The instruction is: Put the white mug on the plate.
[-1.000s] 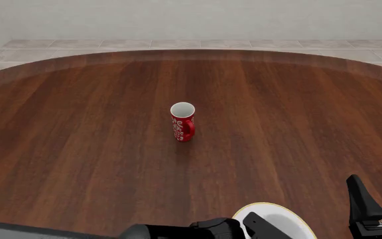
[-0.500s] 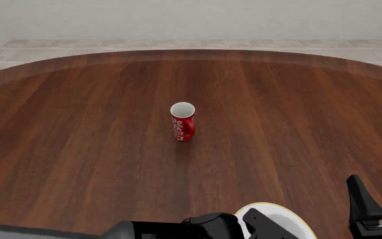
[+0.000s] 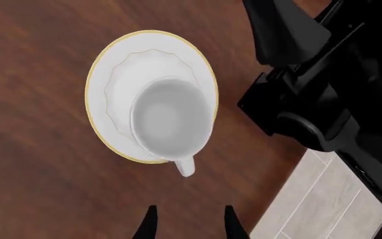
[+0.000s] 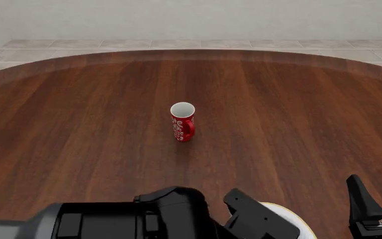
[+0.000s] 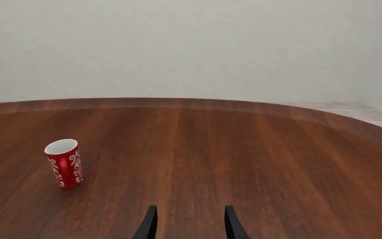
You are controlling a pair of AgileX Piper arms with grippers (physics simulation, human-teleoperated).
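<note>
- The left end effector (image 3: 187, 226) hangs above the near edge of the counter (image 4: 78, 149), and it looks straight down. Its two fingertips (image 3: 147, 226) are spread, and nothing is between them.
- Under it, in the left wrist view, the white mug (image 3: 171, 119) stands upright on the plate (image 3: 108, 84). It is not in the centre of the plate: it sits toward one side, and its handle reaches out over the gold rim. I judge that the task is already done, and that the spread fingers above the mug fit with a release.
- The front view cannot confirm this. There the body of the left arm covers almost all of the plate, only a small white piece with the yellow rim shows, and the mug is hidden completely.
- The right end effector (image 5: 187, 224) waits low at the near right side of the counter, apart from the plate. Its fingers are open and hold nothing. It seems to be parked there so that it does not disturb the left arm.
- Farther away, near the middle of the counter, the red mug (image 4: 182, 121) stands upright and alone. The right wrist view shows its white swirls more clearly than the front view. It is not part of the task, so it is good that it stays well apart.
</note>
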